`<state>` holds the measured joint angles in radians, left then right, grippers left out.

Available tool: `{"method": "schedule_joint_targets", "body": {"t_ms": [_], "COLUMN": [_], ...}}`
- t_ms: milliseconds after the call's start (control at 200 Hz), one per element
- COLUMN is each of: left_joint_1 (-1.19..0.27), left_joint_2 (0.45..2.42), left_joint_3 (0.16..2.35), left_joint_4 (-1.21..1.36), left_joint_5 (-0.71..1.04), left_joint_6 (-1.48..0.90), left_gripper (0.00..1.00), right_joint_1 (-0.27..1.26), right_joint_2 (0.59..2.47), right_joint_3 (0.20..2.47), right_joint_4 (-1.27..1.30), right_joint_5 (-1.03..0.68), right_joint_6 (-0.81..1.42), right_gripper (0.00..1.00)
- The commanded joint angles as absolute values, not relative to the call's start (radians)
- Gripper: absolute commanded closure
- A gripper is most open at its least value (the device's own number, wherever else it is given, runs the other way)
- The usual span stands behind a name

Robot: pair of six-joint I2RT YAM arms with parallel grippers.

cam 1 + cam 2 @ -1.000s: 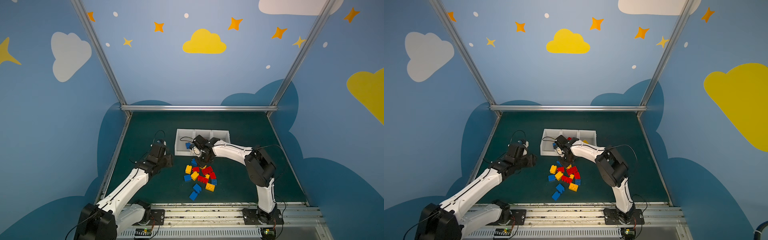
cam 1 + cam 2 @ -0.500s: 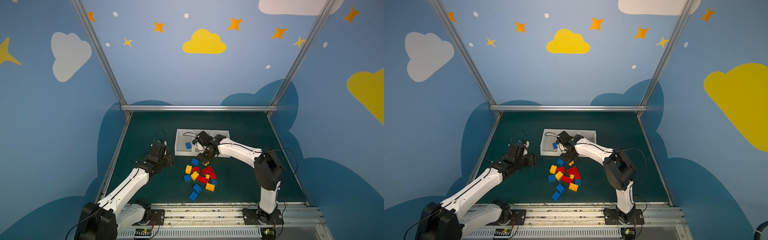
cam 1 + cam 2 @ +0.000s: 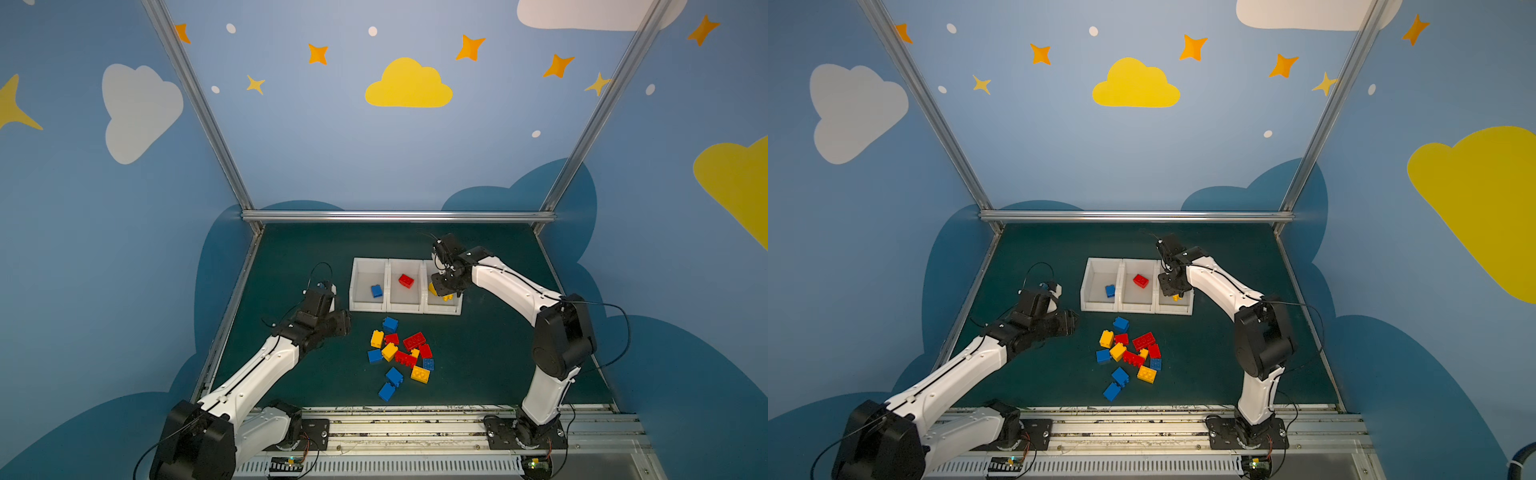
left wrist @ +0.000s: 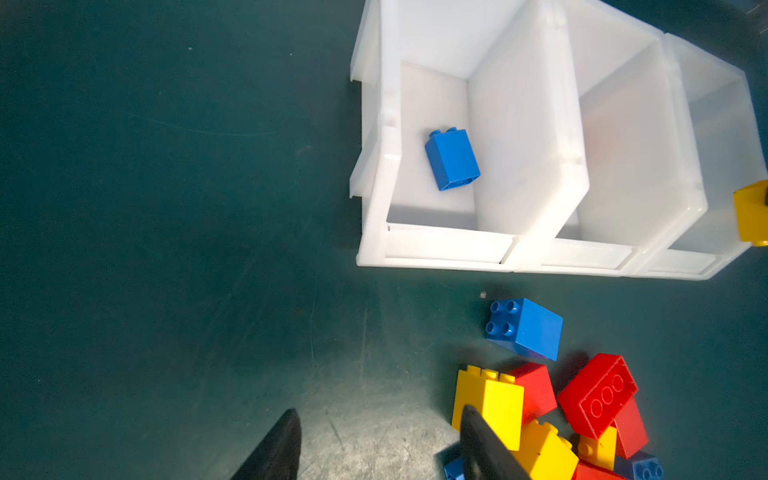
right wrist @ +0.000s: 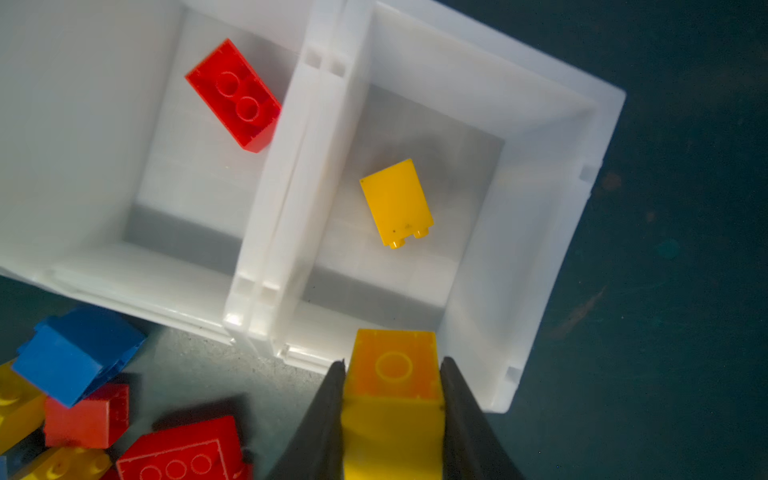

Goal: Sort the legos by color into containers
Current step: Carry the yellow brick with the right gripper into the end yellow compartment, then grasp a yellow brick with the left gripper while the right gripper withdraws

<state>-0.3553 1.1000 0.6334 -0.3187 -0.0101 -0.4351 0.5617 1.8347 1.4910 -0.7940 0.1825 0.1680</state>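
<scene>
Three joined white containers (image 3: 368,308) stand in a row at mid-table. The left one holds a blue lego (image 3: 376,291), the middle a red lego (image 3: 406,281), and a yellow lego (image 5: 397,203) lies in the right one. My right gripper (image 3: 442,286) hangs over the right container's front, shut on another yellow lego (image 5: 392,374). Several loose red, blue and yellow legos (image 3: 399,353) lie piled in front of the containers. My left gripper (image 4: 380,411) stands open above the mat just left of the pile, with nothing between its fingers.
Dark green mat (image 3: 291,257) covers the floor, bounded by blue walls and a metal rail (image 3: 399,216) at the back. Two blue legos (image 3: 390,384) lie nearest the front edge. The right arm's elbow (image 3: 561,336) rises right of the pile.
My right gripper has carried the yellow lego rightward, from in front of the middle container to above the right one. The left arm has hardly moved.
</scene>
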Motion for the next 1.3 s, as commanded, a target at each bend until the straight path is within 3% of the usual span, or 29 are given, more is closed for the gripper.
{"method": "schedule_joint_targets", "body": {"t_ms": [0,165,280,375,856,1297], "left_joint_1": [-0.353,-0.353,-0.352,-0.352,-0.374,-0.550], "left_joint_2": [1.108,1.109,1.111,1.113,1.148,1.332], "left_joint_3": [0.627,0.628,0.630,0.630,0.648,0.724], "left_joint_4": [-0.302,-0.299,-0.304,-0.301,-0.284,-0.270], "left_joint_5": [0.020,0.040,0.044,0.049,0.094,0.105], "left_joint_6": [-0.437,-0.426,-0.423,-0.422,-0.394,-0.380], "left_gripper": [0.39,0.39,0.38,0.38,0.38,0.39], "right_joint_1": [0.550,0.538,0.534,0.534,0.536,0.545], "right_joint_2": [1.864,1.888,1.901,1.898,1.802,1.632], "right_joint_3": [1.481,1.498,1.520,1.521,1.488,1.341], "right_joint_4": [-0.801,-0.793,-0.806,-0.807,-0.807,-0.790], "right_joint_5": [0.204,0.192,0.190,0.184,0.144,0.076], "right_joint_6": [0.221,0.222,0.227,0.231,0.252,0.347], "right_gripper": [0.78,0.74,0.42,0.33,0.31,0.33]}}
